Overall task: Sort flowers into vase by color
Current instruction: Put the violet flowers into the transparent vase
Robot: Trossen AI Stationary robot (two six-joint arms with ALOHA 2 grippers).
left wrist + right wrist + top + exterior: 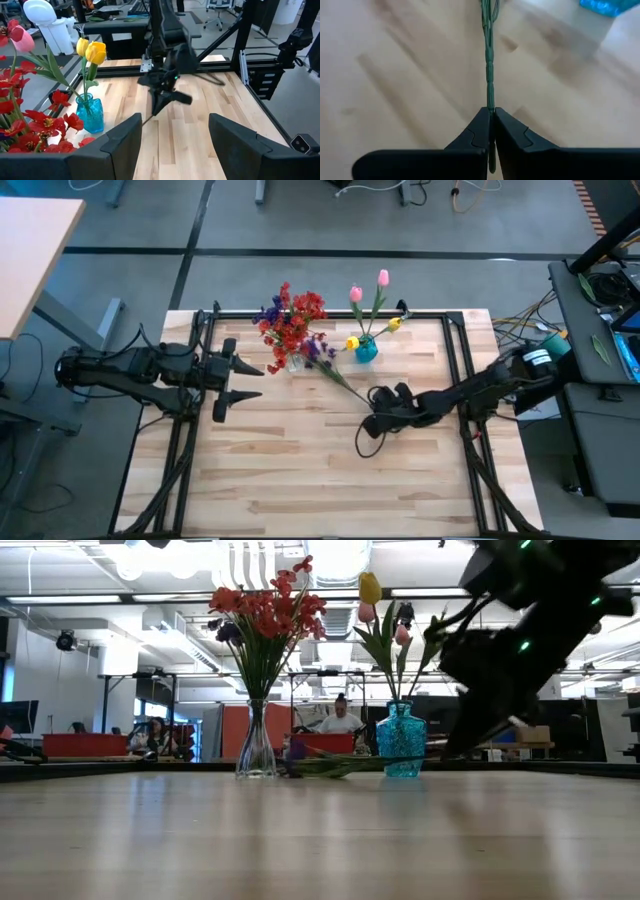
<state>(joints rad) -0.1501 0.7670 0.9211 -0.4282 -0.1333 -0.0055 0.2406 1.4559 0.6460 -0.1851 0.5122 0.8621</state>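
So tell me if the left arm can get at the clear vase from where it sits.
Probably yes. The left gripper waits with open fingers just beside the clear vase, bare table between them. The right gripper, shut on a purple flower's stem, is farther off.

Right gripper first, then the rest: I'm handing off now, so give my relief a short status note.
Right gripper: fingers shut on the green stem of a purple flower lying on the table between the two vases.
Left gripper: fingers open, empty, waiting at the table's left side.
Done: red and purple flowers stand in the clear vase; pink and yellow tulips stand in the blue vase.
Left: lift the held purple flower and put it in a vase, probably the clear one with the other purple flowers.
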